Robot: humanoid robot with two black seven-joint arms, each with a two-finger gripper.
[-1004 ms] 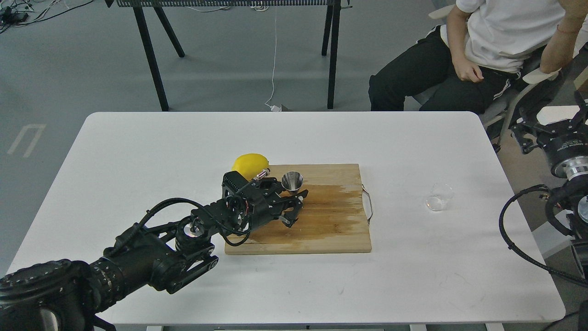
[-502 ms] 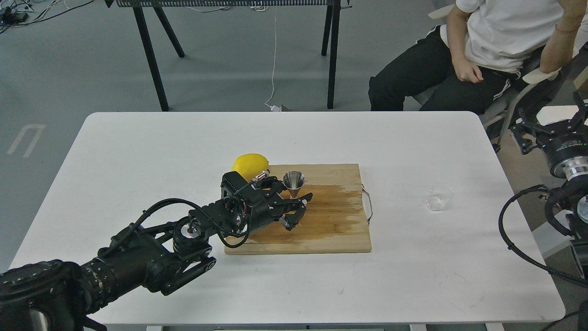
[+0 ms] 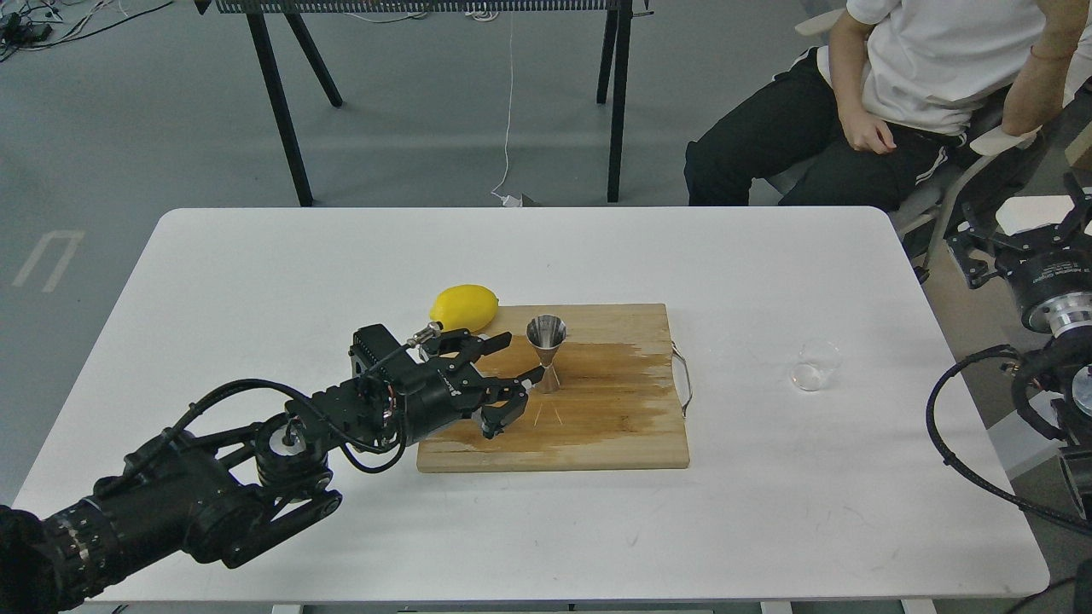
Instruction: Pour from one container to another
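Observation:
The steel jigger (image 3: 546, 351) stands upright by itself on the wooden cutting board (image 3: 614, 426). Just left of it, my left gripper (image 3: 522, 377) is open, fingers spread and pointing at the jigger's waist without gripping it. The small clear glass cup (image 3: 816, 365) sits on the white table to the right of the board, with nothing near it. Off the table's right edge my right gripper (image 3: 1019, 230) hovers with its fingers apart and nothing in them.
A yellow lemon (image 3: 464, 307) lies at the board's far-left corner, just behind my left gripper. The board has a metal handle (image 3: 685, 379) on its right side. A seated person (image 3: 896, 94) is beyond the table's far-right corner.
The jigger still stands upright on the board. My left gripper let go of it and drew back to the left.

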